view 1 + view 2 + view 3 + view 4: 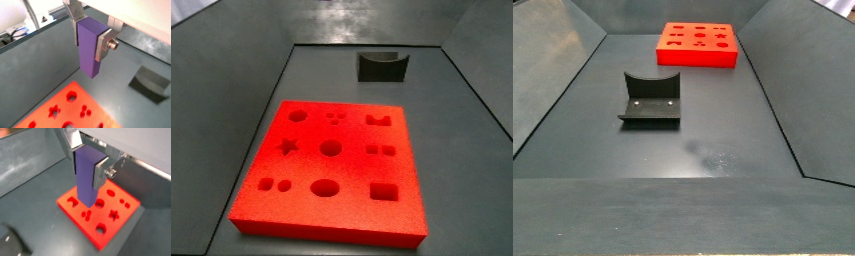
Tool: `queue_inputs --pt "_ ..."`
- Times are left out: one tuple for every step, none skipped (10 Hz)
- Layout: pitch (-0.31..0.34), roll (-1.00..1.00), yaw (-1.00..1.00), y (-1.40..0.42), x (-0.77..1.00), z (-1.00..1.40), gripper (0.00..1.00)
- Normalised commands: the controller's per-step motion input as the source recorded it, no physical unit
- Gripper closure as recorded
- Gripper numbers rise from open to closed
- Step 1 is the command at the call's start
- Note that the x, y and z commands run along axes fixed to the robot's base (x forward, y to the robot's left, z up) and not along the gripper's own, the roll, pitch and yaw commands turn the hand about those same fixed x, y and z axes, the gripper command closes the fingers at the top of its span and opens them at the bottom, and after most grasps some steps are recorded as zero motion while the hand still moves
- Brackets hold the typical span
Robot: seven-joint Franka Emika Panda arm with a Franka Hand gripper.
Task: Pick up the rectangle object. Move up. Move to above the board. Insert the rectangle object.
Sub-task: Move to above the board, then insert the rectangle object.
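Observation:
My gripper [91, 34] is shut on the rectangle object [91, 52], a tall purple bar that hangs down between the silver fingers [102, 44]. It shows the same way in both wrist views, with the gripper [88, 164] clamped on the bar [87, 180]. The bar is held well above the floor. The red-orange board [107, 214] with shaped cut-outs lies below; in a wrist view the bar's lower end overlaps its far part. The board also shows in both side views [331, 165] [698, 44]. The gripper and bar are out of view in both side views.
The fixture, a dark bracket with a curved notch, stands on the grey floor apart from the board [651, 100] [381, 65] [150, 82]. Grey walls enclose the floor on all sides [553, 70].

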Motion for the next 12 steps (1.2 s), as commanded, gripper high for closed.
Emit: queue_inputs --pt "0.126 0.05 0.03 -0.52 0.36 0.14 1.0" --pt "0.109 0.07 0.02 -0.29 0.23 0.08 1.0" --pt "-0.027 -0.12 0.38 -0.22 0.56 -1.0 1.0" --pt "-0.056 -0.08 0.32 -0.32 0.57 -0.97 1.0" --pt "-0.084 0.0 0.19 -0.45 0.61 -0.9 1.0" --pt "-0.089 0.0 0.18 -0.46 0.63 -0.89 1.0" --pt "-0.087 0.0 0.17 -0.48 0.63 -0.9 1.0" --pt "-0.099 0.0 0.16 -0.5 0.63 -0.9 1.0" --pt "-0.1 0.0 0.16 -0.5 0.63 -0.89 1.0" --pt "-0.109 0.0 0.16 -0.49 0.62 -0.86 1.0" --pt "-0.136 0.16 0.1 -0.76 0.48 -0.83 1.0" --pt "-0.157 0.26 0.0 -0.85 0.29 -0.63 1.0"
